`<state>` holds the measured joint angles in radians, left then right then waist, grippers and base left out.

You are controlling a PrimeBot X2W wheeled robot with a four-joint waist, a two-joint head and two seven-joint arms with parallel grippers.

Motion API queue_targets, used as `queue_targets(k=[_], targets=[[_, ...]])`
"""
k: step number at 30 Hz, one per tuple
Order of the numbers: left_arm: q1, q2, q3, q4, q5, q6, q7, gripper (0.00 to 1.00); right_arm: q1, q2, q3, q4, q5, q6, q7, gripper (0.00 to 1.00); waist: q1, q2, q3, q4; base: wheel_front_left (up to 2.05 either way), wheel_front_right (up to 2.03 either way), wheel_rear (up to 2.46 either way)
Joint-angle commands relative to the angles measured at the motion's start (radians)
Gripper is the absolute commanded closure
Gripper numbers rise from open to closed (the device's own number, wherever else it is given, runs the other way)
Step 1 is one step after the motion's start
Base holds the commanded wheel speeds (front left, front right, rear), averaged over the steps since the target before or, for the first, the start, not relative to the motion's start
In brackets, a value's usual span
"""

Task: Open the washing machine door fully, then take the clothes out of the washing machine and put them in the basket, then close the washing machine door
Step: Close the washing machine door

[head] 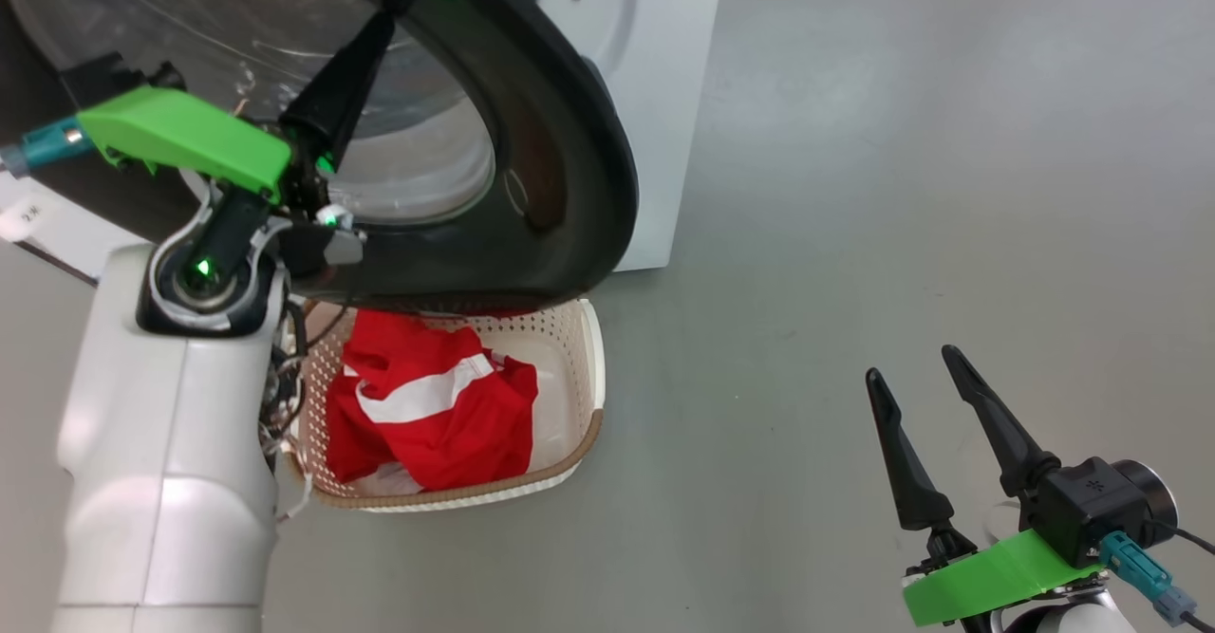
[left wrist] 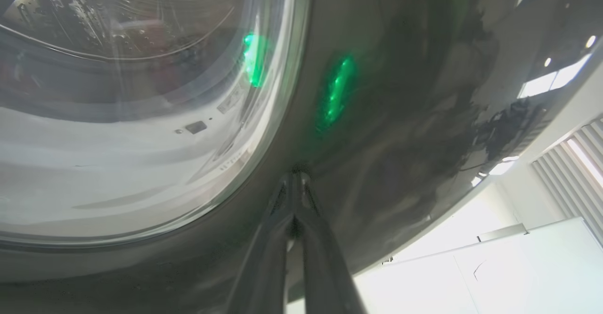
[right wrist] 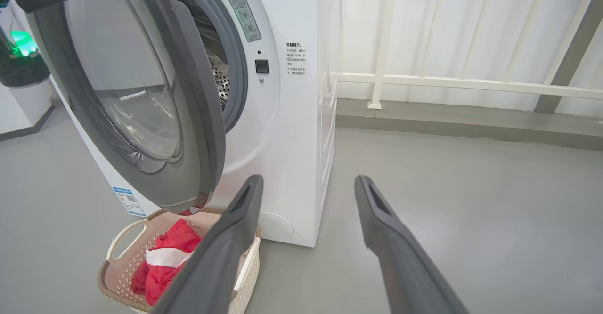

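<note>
One arm is raised: the left claw [head: 384,24], clenched, sets its tips against the washing machine door [head: 570,139] (the clothes [head: 437,415] lie in the basket [head: 590,424] below it); the right claw [head: 911,364], released, hangs low, well apart.

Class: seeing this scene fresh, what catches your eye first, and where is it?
The bright red clothes lie in the cream basket on the floor. Over it hangs the big black-rimmed washing machine door, ajar, the shut left end effector tipped against its glossy rim.
</note>
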<state>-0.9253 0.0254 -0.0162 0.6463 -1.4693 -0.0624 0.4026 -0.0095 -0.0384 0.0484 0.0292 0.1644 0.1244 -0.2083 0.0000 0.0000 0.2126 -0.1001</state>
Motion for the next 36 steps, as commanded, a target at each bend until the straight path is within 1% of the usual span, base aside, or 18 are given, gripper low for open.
queue_targets(k=[1, 19, 36], targets=[[-0.048, 0.033, 0.025, -0.020, 0.005, -0.017, -0.008, 1.00, -0.033, -0.012, 0.026, -0.026, -0.008, 0.006, -0.008, 0.00, 0.0000, 0.0000, 0.006, -0.008, 0.00, 0.00, 0.00], [-0.144, 0.054, 0.031, 0.083, 0.022, -0.053, -0.036, 1.00, -0.046, -0.012, 0.040, -0.023, -0.006, 0.006, -0.014, 0.00, 0.0000, 0.0000, 0.052, -0.069, 0.00, 0.00, 0.00], [-0.181, 0.066, 0.030, 0.111, 0.027, -0.065, -0.045, 1.00, -0.052, -0.012, 0.046, -0.011, 0.008, 0.006, -0.026, 0.00, 0.0000, 0.0000, 0.073, -0.115, 0.00, 0.00, 0.00]])
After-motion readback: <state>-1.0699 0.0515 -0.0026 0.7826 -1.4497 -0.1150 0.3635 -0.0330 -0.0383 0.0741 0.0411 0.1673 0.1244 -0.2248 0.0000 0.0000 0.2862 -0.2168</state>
